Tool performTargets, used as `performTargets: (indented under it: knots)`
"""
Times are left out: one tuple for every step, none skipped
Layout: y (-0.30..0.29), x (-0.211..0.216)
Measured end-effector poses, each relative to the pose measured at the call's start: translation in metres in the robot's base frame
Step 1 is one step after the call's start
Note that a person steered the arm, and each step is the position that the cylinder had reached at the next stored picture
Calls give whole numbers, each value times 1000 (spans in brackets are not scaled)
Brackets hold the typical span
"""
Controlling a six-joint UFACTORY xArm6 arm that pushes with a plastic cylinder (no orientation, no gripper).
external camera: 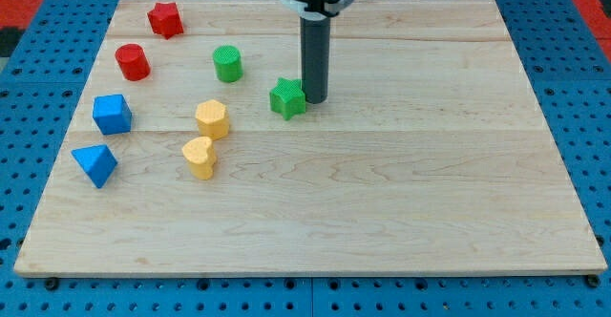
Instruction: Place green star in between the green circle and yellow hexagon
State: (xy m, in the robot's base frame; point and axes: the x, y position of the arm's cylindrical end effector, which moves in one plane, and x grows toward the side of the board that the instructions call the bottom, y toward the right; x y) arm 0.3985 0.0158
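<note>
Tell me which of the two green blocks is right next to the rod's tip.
The green star. It sits right against my tip, on its left in the view. The green circle stands apart, farther toward the view's upper left.

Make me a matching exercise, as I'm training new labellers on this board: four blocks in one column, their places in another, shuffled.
Column one:
1. green star
2. red star
3. blue triangle
4. yellow heart

Column two:
A. farthest toward the view's top left
B. just below the yellow hexagon
C. right beside my tip, on its left
D. lowest at the view's left, under the blue cube

Pairs: 1-C, 2-A, 3-D, 4-B.
</note>
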Motion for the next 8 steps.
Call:
performTargets:
  knots:
    - [0, 11]
    - [-29, -19]
    - [-59, -33]
    - [-58, -33]
    - [-21, -12]
    - [-44, -7]
    - [-68, -7]
    - [-81, -7]
